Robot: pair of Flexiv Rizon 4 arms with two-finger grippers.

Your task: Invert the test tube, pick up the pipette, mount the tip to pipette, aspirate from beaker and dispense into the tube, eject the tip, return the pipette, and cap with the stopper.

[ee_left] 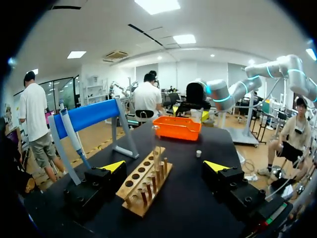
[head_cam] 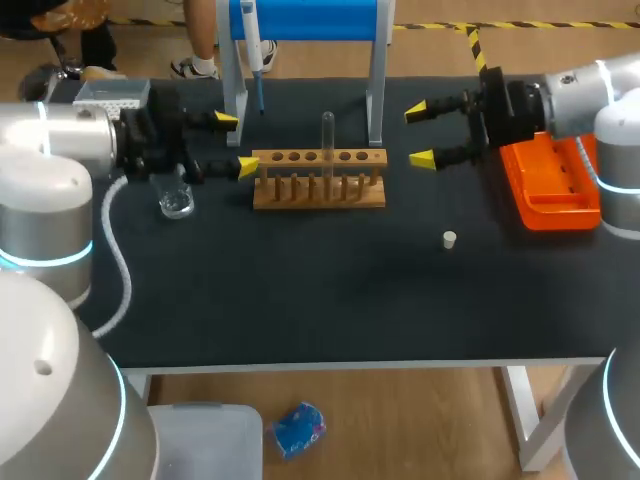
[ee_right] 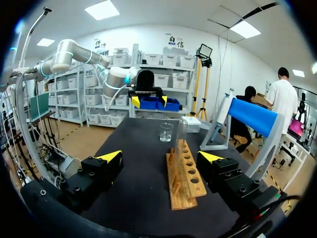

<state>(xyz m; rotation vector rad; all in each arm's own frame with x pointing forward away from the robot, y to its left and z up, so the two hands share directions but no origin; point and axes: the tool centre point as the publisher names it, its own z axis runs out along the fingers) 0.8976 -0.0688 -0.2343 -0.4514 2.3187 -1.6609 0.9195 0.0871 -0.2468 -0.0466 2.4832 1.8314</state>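
Left arm point(head_cam: 60, 140) partly hides the clear box point(head_cam: 112, 93).

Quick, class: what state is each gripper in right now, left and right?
Left gripper: open, holding nothing.
Right gripper: open, holding nothing.

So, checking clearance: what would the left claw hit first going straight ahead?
Likely the rack, its near end just ahead of the open left claw; depth unclear.
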